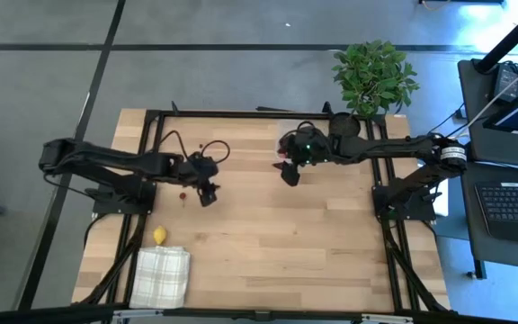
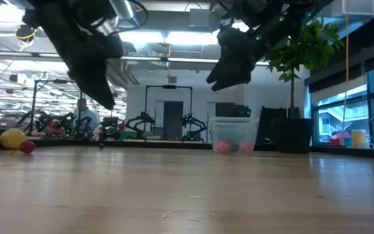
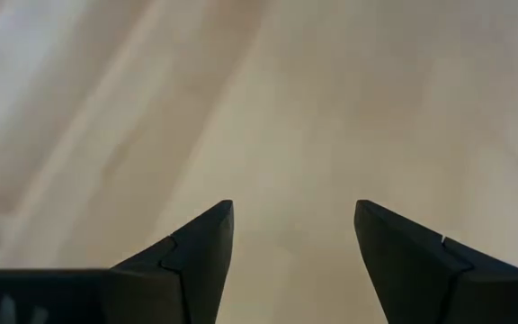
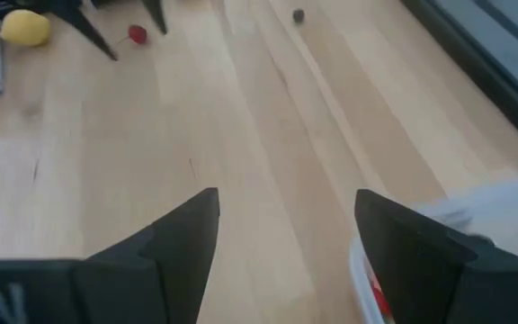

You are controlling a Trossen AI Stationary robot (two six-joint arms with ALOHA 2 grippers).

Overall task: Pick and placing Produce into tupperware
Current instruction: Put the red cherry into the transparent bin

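Produce and clear plastic box on a pale, smooth wooden table [image 1: 268, 243]

Two pink-red fruit pieces [image 2: 222, 147] are seen inside the rounded clear box [image 2: 234, 134] at the far edge; the lemon [image 1: 159, 236] lies beside a checked cloth [image 1: 162, 275]. Left gripper [image 1: 209, 193] and right gripper [image 1: 290, 173] are held spread, empty, above the wood.

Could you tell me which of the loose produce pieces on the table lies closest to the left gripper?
The small red berry, just beside the open left gripper. The lemon sits farther off by the checked cloth, and the dark berry lies farther off the other way.

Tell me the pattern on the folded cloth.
White folded cloth with a faint grey check, clearest in the high view.
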